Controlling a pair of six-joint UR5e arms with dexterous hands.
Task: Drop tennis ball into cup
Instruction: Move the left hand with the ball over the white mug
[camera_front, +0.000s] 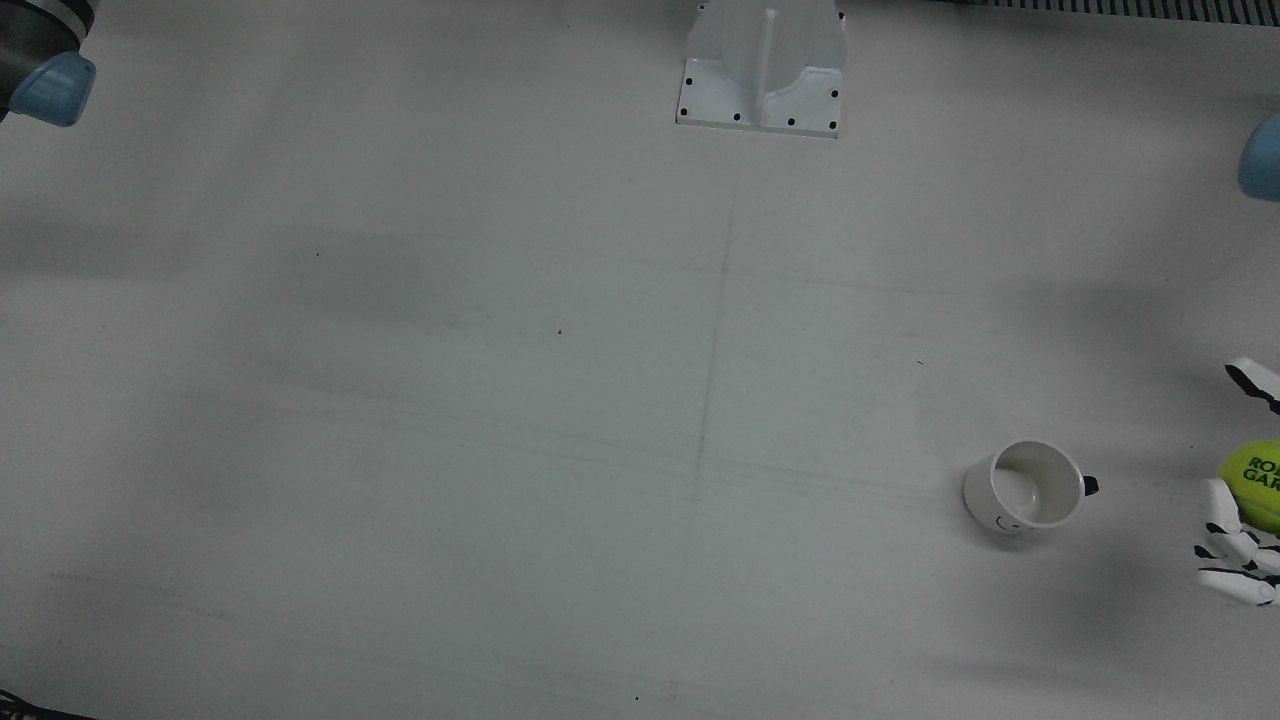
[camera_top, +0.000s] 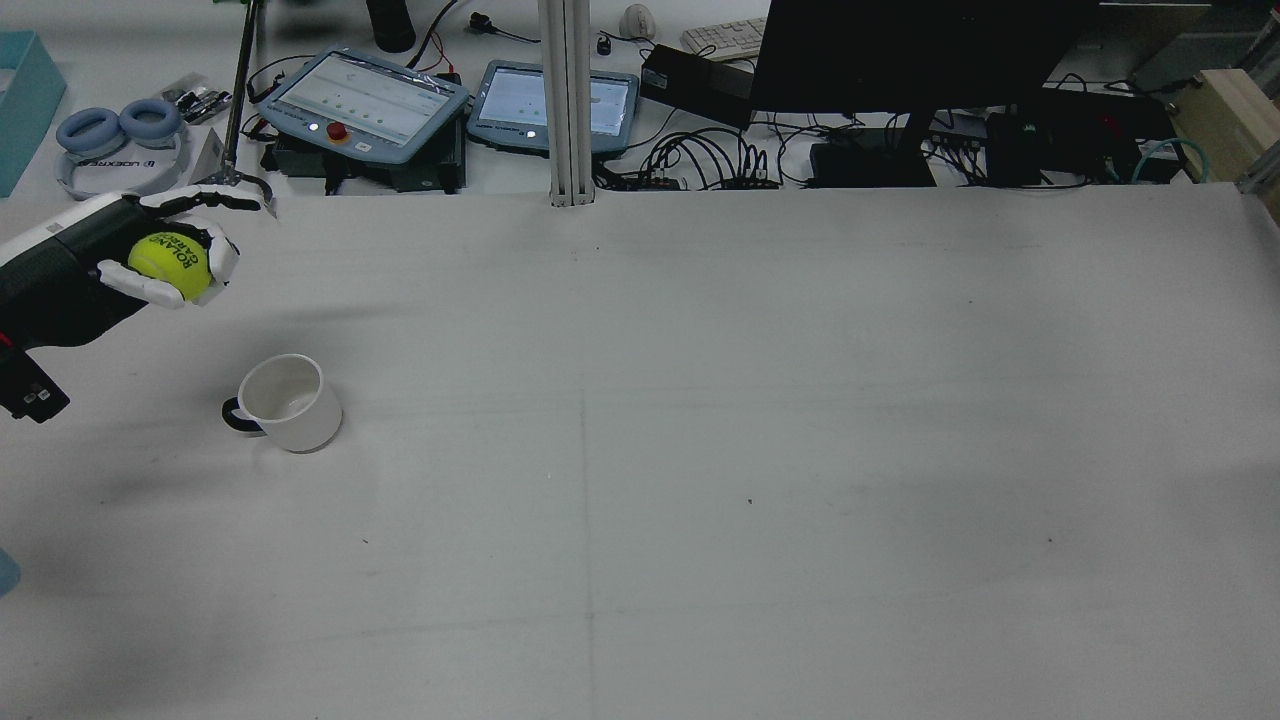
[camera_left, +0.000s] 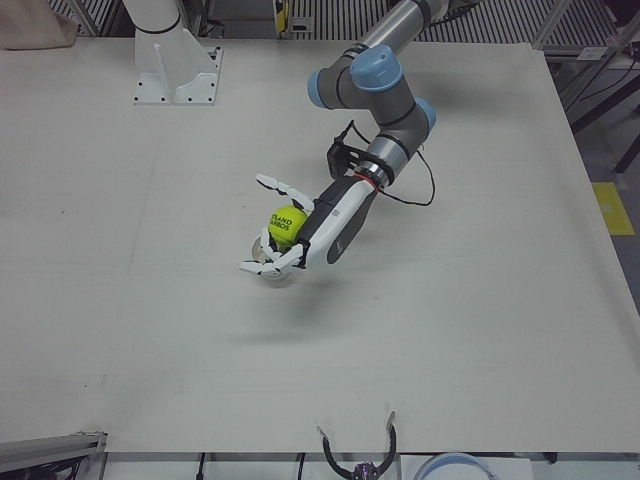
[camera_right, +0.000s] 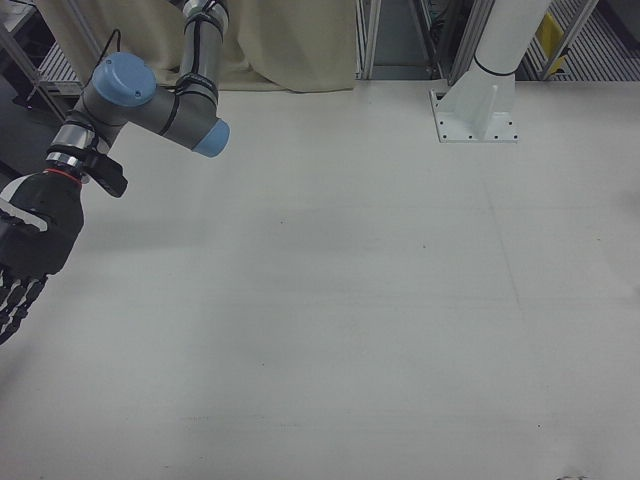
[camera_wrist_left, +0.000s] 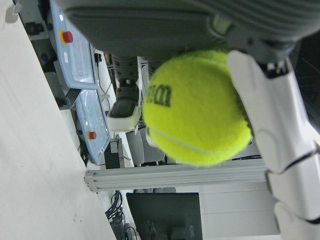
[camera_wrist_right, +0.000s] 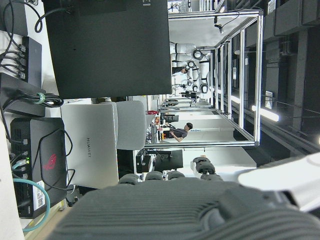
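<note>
A yellow-green tennis ball (camera_top: 170, 265) sits in my left hand (camera_top: 110, 270), which is shut on it and holds it above the table. A white cup (camera_top: 285, 402) with a dark handle stands upright on the table, open side up. In the rear view the ball is to the left of and beyond the cup, not over it. The front view shows the cup (camera_front: 1030, 488) with the ball (camera_front: 1255, 475) to its right at the edge. In the left-front view the hand (camera_left: 325, 230) partly hides the cup (camera_left: 268, 271). My right hand (camera_right: 30, 250) hangs open and empty at the far side.
A white pedestal (camera_front: 762, 70) stands at the table's robot side. Beyond the table's far edge lie two teach pendants (camera_top: 365, 100), headphones (camera_top: 110, 130), cables and a dark monitor (camera_top: 900, 50). My right arm's elbow (camera_right: 150, 100) is high over the table's corner.
</note>
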